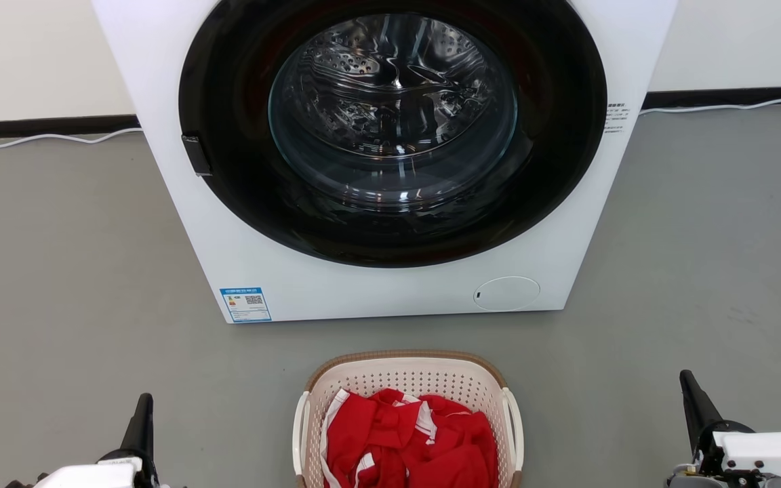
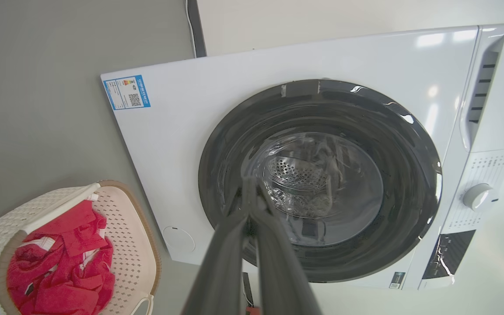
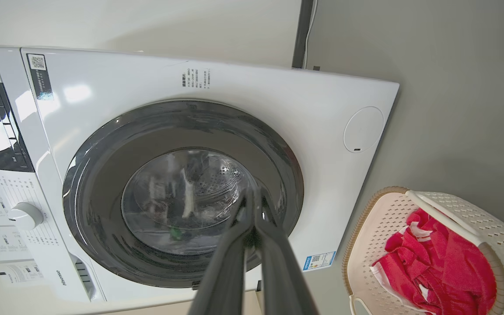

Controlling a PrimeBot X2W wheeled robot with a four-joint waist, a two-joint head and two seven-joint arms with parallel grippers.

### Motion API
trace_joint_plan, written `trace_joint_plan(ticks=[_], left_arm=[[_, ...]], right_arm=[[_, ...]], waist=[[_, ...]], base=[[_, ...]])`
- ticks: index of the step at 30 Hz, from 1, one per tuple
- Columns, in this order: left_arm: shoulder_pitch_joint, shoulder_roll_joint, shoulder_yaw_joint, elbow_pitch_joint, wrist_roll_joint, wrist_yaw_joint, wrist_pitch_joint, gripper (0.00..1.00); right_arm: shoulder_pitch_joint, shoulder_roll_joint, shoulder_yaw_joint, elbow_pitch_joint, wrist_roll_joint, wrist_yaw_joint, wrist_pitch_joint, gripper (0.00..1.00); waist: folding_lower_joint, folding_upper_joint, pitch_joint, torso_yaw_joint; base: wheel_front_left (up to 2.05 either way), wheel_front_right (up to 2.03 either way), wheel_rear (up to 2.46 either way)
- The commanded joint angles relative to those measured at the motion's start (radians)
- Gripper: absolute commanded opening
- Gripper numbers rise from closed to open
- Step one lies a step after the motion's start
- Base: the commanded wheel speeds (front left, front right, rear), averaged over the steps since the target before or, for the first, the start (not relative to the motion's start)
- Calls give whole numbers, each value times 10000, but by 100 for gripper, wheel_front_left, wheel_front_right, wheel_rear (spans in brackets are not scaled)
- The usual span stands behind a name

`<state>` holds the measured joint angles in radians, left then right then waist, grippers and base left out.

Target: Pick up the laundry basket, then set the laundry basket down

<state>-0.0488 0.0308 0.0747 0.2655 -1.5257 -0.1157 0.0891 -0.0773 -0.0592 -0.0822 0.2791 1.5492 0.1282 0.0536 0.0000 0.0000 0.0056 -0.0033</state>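
1. The laundry basket (image 1: 411, 374) sits on the grey floor (image 1: 58, 271), right in front of the washing machine (image 1: 363, 298) and roughly centred on it. There's a strip of bare floor between the two, so they're not touching.
2. It's upright, brown rim on top, with a white handle (image 1: 301, 423) on each side. Nothing has hold of either handle.
3. Inside there's a heap of red clothes (image 1: 407, 440) with some white trim, crumpled and sitting below the rim.
4. The left gripper (image 1: 144, 404) hangs over the floor off the basket's left side, well apart from it. Its fingers are pressed together with nothing between them, pointing toward the washer.
5. Same deal on the other side: the right gripper (image 1: 689, 383) is pinched closed and empty, well clear of the basket's right handle.
6. The washer's round door (image 1: 390, 129) is closed, and you can see the metal drum through the glass.
7. There's a blue sticker (image 1: 245, 304) at the washer's lower left corner, and a white cable (image 1: 45, 138) runs along the floor's far edge by the wall.
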Motion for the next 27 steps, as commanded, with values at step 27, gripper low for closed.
trace_joint_plan(ticks=[27], left_arm=[[-593,194,393,-201,-829,-150,243,0]], right_arm=[[-282,-101,-55,-358,811,25,386,0]], waist=[[0,0,-25,33]], base=[[0,0,0]])
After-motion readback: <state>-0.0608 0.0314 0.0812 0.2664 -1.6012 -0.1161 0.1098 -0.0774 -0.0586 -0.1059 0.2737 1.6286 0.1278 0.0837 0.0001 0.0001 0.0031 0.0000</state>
